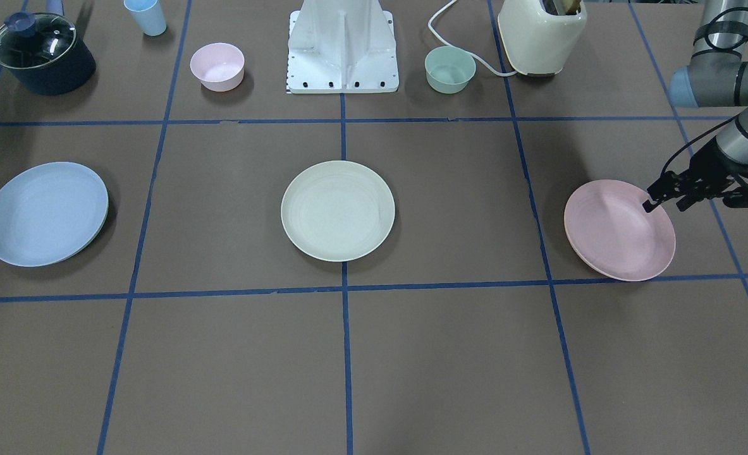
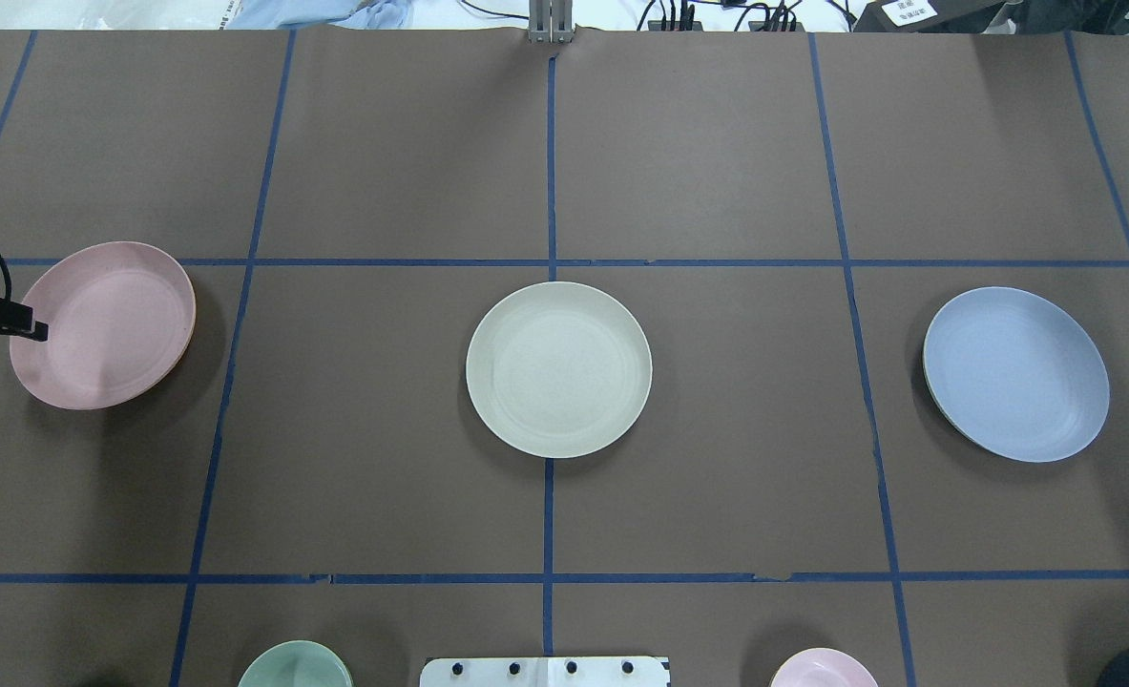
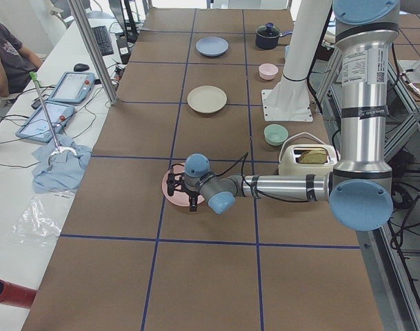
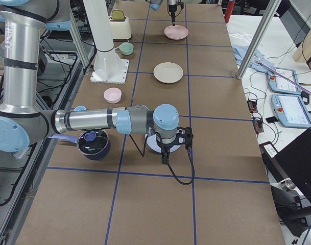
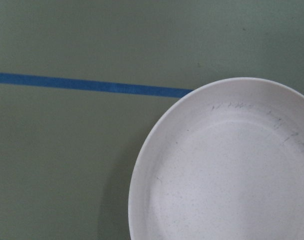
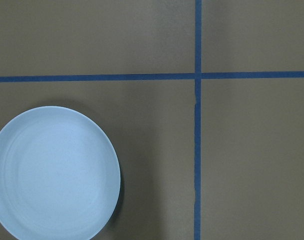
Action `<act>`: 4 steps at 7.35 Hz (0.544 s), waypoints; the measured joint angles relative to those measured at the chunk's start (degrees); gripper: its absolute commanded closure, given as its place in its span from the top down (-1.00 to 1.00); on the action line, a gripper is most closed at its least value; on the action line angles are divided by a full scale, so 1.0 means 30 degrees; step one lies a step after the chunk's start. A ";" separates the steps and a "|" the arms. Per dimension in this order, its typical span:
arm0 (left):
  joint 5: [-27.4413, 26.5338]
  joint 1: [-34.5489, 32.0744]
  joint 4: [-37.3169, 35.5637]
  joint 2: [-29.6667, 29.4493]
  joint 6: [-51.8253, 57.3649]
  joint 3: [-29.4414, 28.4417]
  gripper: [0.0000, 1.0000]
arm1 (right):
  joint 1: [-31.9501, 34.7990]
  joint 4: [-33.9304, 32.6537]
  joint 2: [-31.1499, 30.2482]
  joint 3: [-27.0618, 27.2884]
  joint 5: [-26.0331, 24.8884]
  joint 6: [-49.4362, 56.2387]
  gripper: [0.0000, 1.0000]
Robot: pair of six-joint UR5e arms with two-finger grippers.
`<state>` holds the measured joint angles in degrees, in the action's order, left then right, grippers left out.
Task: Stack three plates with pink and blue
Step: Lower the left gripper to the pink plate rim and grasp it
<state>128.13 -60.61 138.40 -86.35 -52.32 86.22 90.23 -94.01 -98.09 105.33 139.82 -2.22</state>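
The pink plate lies at the table's left end and also shows in the overhead view. The cream-green plate lies in the middle. The blue plate lies at the right end. All lie flat and apart. My left gripper is open at the pink plate's outer rim, one fingertip over the rim, the other outside it. My right gripper hangs over the blue plate. It is open.
Along the robot's side stand a dark lidded pot, a small blue cup, a small pink bowl, the white robot base, a small green bowl and a cream toaster with its cord.
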 measured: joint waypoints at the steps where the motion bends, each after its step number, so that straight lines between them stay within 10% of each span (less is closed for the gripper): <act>1: -0.0143 0.0056 -0.0017 -0.0059 0.0008 -0.0117 0.51 | -0.0408 -0.0014 0.0001 -0.0042 -0.0013 -0.0035 1.00; 4: -0.0599 0.0694 -0.0047 -0.0208 0.0045 -0.0579 0.21 | -0.1591 -0.0027 0.0020 -0.0165 -0.0051 -0.0065 1.00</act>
<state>126.34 -58.53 138.26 -86.98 -52.19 84.48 85.45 -94.09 -98.03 104.83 139.66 -2.42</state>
